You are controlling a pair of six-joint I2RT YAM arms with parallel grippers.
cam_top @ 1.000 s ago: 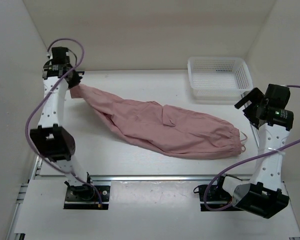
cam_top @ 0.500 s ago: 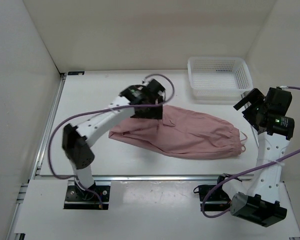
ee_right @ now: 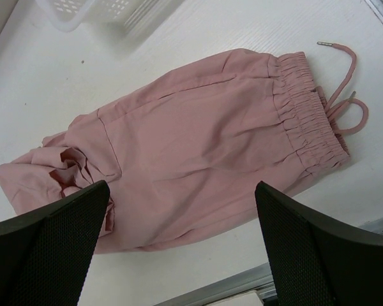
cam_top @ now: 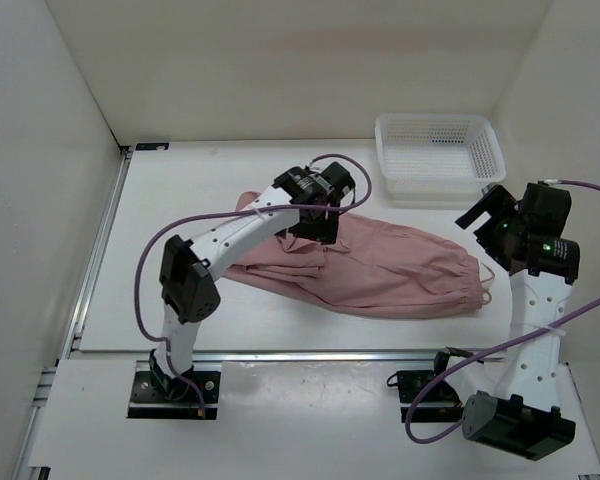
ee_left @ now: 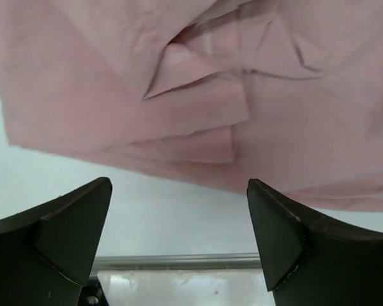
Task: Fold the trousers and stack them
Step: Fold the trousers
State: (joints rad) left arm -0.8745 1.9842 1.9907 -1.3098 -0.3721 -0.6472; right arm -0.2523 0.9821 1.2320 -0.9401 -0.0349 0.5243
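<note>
**Left claw lets go: fold 1 is down**

The left claw (ee_left: 179, 185) now stands wide open with nothing in it, hanging well above the cloth. 1 second ago it was clamped on a leg end at the far left of the table, and it has since swung that end over to the middle. The legs are now doubled back onto the body of the trousers (cam_top: 400, 265). I'd say fold 1 is made, with another fold and the stacking left to do.

The right claw (ee_right: 182, 185) is wide open too, empty, poised above the waist end.

The trousers lie on the table (cam_top: 180, 200) from the middle to the right. The waistband (ee_right: 306, 115) and drawstring (ee_right: 348, 111) point toward the right arm, near the basket (cam_top: 435, 155) but apart from it. The turned-over part sits rumpled, with creases and a bunched cuff (ee_right: 67, 169), not flat.
</note>
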